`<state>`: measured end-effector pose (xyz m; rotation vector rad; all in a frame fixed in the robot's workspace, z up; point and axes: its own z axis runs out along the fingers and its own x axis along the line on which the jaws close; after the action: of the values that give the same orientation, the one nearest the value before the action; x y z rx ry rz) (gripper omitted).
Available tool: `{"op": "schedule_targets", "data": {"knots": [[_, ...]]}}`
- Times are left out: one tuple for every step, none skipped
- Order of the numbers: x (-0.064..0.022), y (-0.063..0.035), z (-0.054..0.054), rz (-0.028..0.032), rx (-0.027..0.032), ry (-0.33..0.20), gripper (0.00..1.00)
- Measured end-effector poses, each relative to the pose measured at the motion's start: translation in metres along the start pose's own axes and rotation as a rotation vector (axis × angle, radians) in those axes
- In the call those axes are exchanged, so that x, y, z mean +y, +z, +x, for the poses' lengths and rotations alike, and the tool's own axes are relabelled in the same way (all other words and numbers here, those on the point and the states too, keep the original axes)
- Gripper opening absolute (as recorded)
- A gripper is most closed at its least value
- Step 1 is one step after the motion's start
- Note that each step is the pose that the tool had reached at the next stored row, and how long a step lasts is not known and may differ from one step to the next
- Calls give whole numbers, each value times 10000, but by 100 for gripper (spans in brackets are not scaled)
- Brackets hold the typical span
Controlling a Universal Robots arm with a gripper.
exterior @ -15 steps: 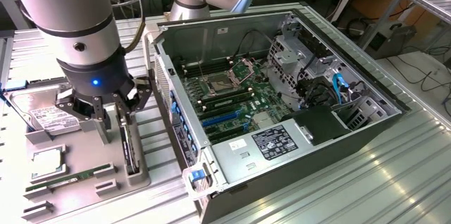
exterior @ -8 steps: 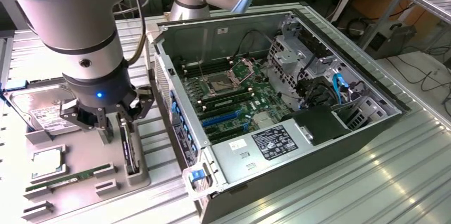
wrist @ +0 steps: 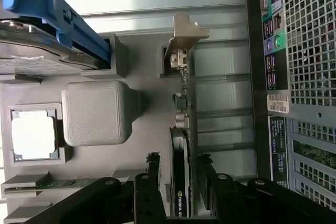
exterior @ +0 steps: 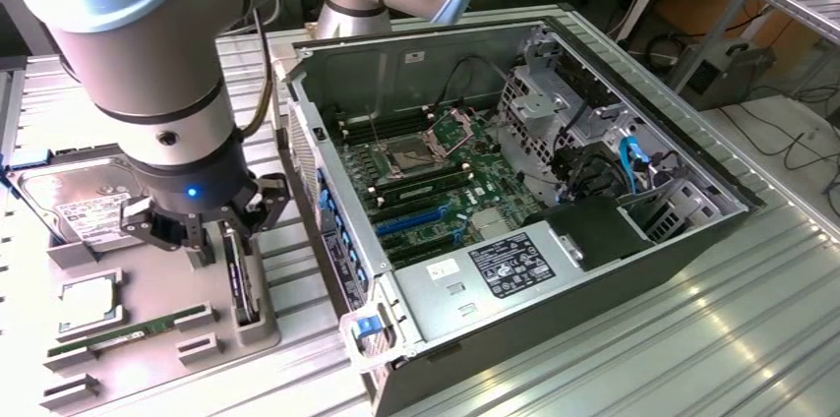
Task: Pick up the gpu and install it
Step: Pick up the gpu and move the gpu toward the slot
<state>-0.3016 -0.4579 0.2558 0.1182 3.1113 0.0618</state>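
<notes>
The gpu [exterior: 238, 284] stands on edge in a slot of the grey parts tray [exterior: 164, 279], to the exterior view's left of the open computer case [exterior: 525, 191]. In the wrist view the gpu [wrist: 181, 145] is a thin dark card whose silvery bracket [wrist: 184, 38] is at its far end. My gripper [exterior: 210, 238] hangs just over the card and is open. Its black fingers [wrist: 153, 167] straddle the card's near end, with a small gap on each side. Nothing is held.
The tray also holds a hard drive [exterior: 79, 203] with a blue caddy [wrist: 52, 19], a CPU [exterior: 86, 299] and a green RAM stick [exterior: 132, 328]. The case lies on its side with the motherboard [exterior: 434, 191] and its blue slots [exterior: 407, 222] exposed. The case's rear panel [wrist: 299, 77] is close beside the card.
</notes>
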Motion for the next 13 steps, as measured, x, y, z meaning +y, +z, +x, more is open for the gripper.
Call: {"op": "schedule_targets", "data": {"knots": [[0, 18, -1, -3, 8, 5, 42], [-1, 29, 0, -4, 18, 11, 42], [-1, 37, 0, -5, 37, 15, 42], [-1, 41, 0, -5, 51, 19, 42], [-2, 44, 0, -3, 59, 22, 42], [-2, 51, 0, -3, 70, 25, 42], [-2, 59, 1, -2, 76, 26, 42], [-3, 66, 0, -2, 79, 27, 42], [-3, 75, -1, -3, 81, 27, 42], [-3, 81, -1, -3, 83, 27, 42], [-3, 86, -2, -2, 84, 27, 42], [-3, 90, -3, -1, 84, 27, 42], [-3, 94, -7, -1, 85, 26, 42]]}}
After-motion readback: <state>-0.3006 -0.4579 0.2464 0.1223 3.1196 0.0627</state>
